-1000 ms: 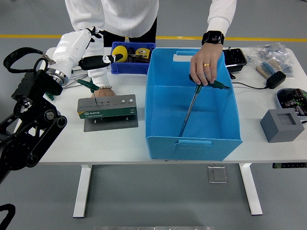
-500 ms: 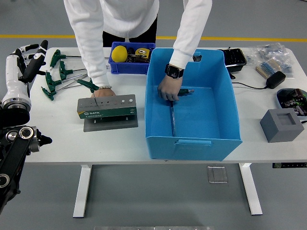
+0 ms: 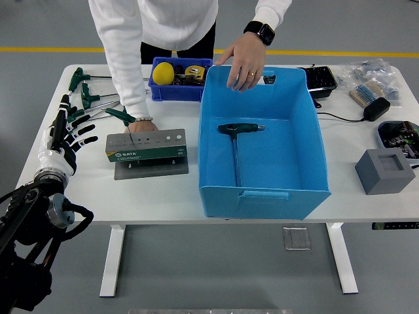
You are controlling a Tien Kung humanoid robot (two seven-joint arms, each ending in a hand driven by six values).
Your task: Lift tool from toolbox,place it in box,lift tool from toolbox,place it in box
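Left arm: enters from the lower left corner, black links below the table edge. Left hand [image 3: 63,140]: white with black fingertips, over the table's left end, fingers spread and straight, holding nothing. Right arm: not visible.

White table [image 3: 163,193]: near edge bare in front of the items.

Tool stand [image 3: 146,152]: grey rack with a green label on a dark base plate, left of centre, near the front.

Blue box [image 3: 262,157]: large open bin, centre right. T-handle wrench [image 3: 236,147]: green grip, steel shaft, lying flat on the box floor, grip toward the far side, shaft pointing to the near wall.

Grey block [image 3: 385,170]: right end, with a square recess on top.

Loose T-handle wrenches [image 3: 85,101]: several, green grips, lying at the far left beyond the robot hand.

Small blue bin [image 3: 178,78]: far edge, touching the blue box's far left corner, holding a yellow item and other tools.

Person: at the far side, white sleeves. One hand [image 3: 139,126] rests just behind the tool stand. The other hand [image 3: 243,62], with a watch and a ring, hovers open over the box's far rim.

Black tray, cable, adapter and bagged parts: far right.
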